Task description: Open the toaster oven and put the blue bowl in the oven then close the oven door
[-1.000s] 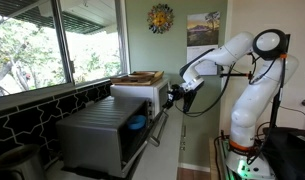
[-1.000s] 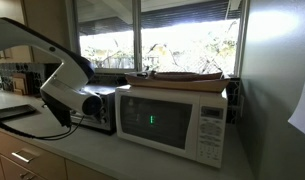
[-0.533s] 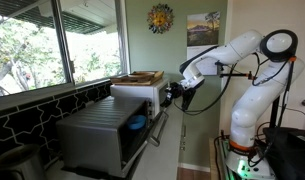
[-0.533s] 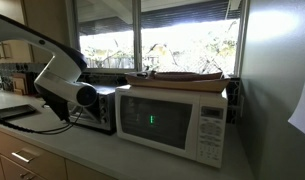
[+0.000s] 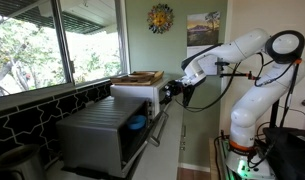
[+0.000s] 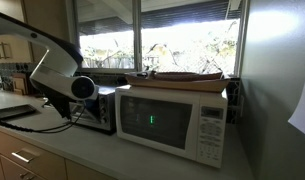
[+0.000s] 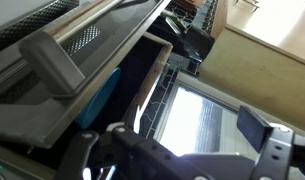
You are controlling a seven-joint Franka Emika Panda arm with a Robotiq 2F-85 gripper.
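Though apart from the spread fingers (image 7: 262,130), blue bowl (image 5: 138,123) inside the toaster oven (image 5: 92,132)

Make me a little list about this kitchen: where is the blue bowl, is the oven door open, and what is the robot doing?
bowl: blue bowl inside the oven
door: oven door open, tipped down
robot: fingers apart, holding nothing, close to the door
beside oven: white microwave with a wooden tray on top

White microwave (image 6: 172,122), wooden tray (image 6: 187,76) on top; sun ornament (image 5: 161,18) on wall.
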